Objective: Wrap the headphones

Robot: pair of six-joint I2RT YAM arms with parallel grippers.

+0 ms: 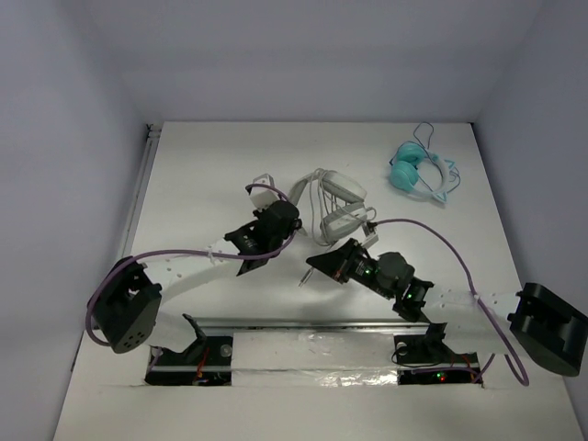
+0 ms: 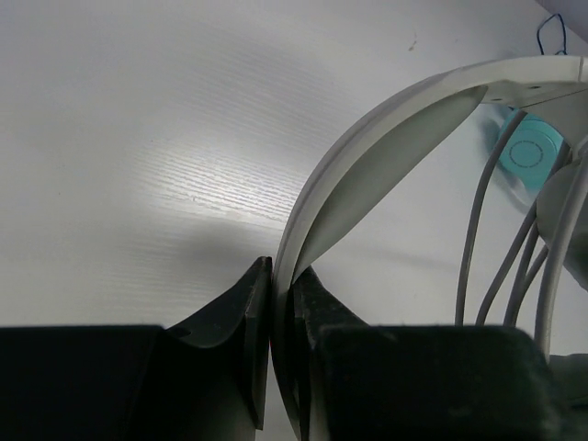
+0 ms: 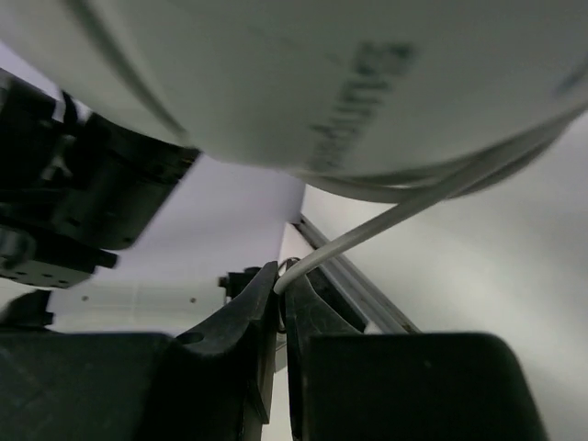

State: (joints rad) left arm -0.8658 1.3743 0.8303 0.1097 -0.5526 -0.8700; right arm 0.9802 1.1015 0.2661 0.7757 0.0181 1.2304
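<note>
Table [image 1: 202,156]: the headphones [image 1: 335,197] sit at its middle, raised partly off the surface between both arms. A second, teal pair [image 1: 409,170] lies toward the table's far right corner, well apart and not involved. Judged handling: the headphones look light, moulded in hard, smooth plastic, so the shells are likely to slip under narrow fingers. The headband [image 2: 367,156] is a wide, thin, springy strip and appears the soundest place to hold, since flat pads can pinch it across its thickness. The cable [image 3: 386,220] is thin, limp and easily kinked. It should be taken near its free end and kept lightly taut, and several strands already hang loose beside the headband over the table's middle. Left gripper [image 2: 280,276]: clenched, with the headband's edge pinched between its fingertips. Right gripper [image 3: 280,276]: jaws nearly together, with the cable running into the narrow gap between them, seemingly nipped there. What looks like the plug is visible just below its fingertips.
</note>
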